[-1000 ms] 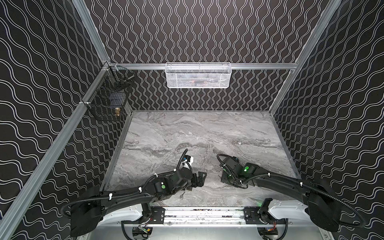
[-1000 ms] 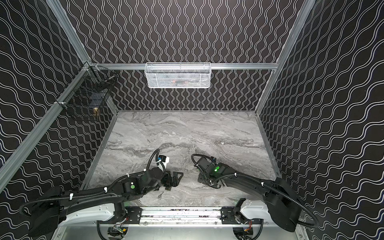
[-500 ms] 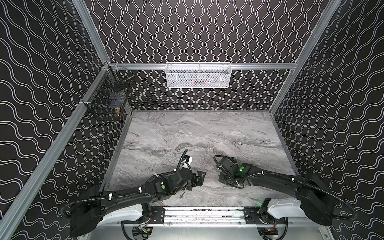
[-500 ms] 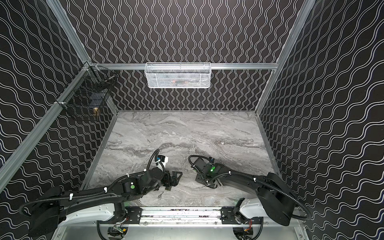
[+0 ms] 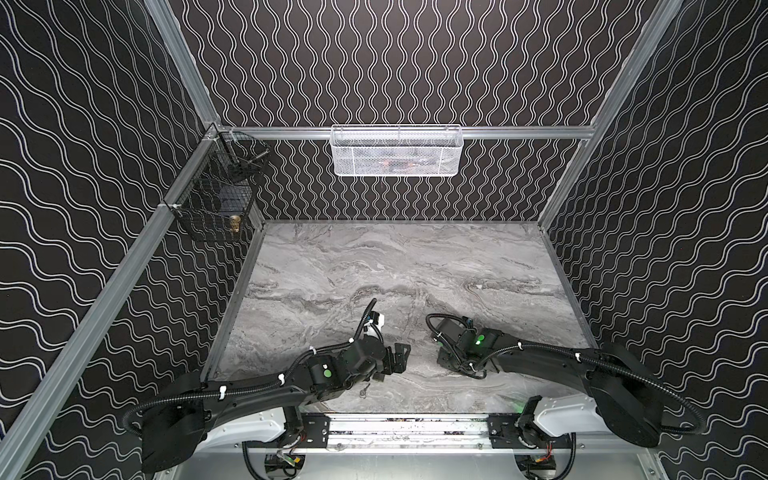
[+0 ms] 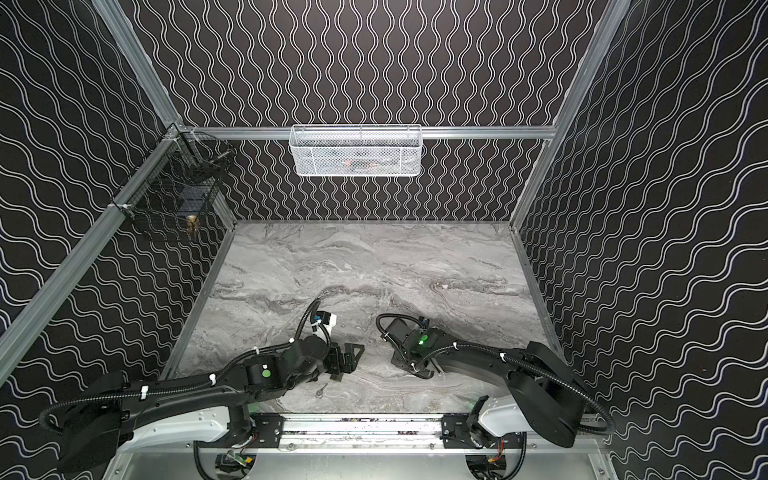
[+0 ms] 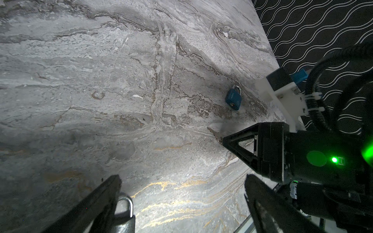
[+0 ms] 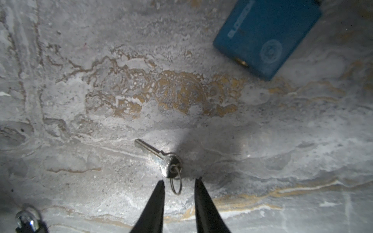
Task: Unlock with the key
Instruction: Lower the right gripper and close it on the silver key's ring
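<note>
A small silver key lies flat on the marble table, its wire ring between the tips of my right gripper. The narrow jaws are open, with a gap on each side of the ring. A blue padlock lies just beyond the key and also shows in the left wrist view. My left gripper stands wide open and empty over the table. A dark padlock with a silver shackle lies beside one of its fingers. In both top views the two grippers face each other near the front.
A second small key lies by the front edge under the left arm. A white mesh basket hangs on the back wall. A black wire basket hangs at the back left corner. Patterned walls close in three sides.
My right gripper has moved left toward the middle of the table and its jaws have narrowed. The left arm has stayed put.
</note>
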{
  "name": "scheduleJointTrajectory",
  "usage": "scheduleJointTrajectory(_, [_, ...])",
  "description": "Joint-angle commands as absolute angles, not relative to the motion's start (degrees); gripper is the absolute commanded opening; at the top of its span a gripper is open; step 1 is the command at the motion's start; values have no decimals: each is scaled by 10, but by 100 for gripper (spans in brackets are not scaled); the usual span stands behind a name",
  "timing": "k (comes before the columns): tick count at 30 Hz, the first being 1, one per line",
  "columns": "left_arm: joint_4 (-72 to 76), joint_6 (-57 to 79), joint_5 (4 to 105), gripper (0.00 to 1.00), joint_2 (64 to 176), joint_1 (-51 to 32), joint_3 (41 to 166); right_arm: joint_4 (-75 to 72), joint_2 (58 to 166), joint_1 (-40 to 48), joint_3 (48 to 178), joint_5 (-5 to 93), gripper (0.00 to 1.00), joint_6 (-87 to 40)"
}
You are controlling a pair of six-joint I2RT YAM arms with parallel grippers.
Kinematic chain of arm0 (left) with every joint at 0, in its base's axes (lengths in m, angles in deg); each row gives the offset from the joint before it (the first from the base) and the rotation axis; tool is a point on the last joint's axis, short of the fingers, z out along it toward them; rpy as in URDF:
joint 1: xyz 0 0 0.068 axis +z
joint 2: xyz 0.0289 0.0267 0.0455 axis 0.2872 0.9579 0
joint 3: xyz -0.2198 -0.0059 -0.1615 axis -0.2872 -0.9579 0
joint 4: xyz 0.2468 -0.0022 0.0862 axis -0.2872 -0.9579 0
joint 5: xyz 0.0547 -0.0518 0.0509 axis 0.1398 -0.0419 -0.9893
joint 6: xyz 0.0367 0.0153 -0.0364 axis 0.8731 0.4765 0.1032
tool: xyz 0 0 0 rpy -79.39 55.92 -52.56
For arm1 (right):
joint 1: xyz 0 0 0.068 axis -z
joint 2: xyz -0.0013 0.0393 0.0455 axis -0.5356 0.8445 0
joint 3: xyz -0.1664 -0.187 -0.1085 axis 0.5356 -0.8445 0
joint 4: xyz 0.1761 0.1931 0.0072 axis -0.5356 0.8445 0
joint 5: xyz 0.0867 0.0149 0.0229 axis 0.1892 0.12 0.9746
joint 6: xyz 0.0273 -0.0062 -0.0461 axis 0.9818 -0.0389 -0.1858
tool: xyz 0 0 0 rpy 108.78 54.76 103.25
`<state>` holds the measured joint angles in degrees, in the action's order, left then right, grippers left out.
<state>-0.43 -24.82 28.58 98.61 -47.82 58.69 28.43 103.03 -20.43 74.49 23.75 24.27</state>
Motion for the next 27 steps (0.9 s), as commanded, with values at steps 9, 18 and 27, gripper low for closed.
scheduleJointTrajectory(9, [6, -255, 282, 99, 998, -478, 593, 269, 1046, -205, 738, 218, 24, 255])
scheduleJointTrajectory(18, [9, -257, 284, 99, 1005, -479, 597, 259, 1051, -204, 729, 221, 13, 251])
scheduleJointTrajectory(27, [13, -263, 288, 99, 1000, -478, 597, 235, 1040, -202, 716, 227, 6, 243])
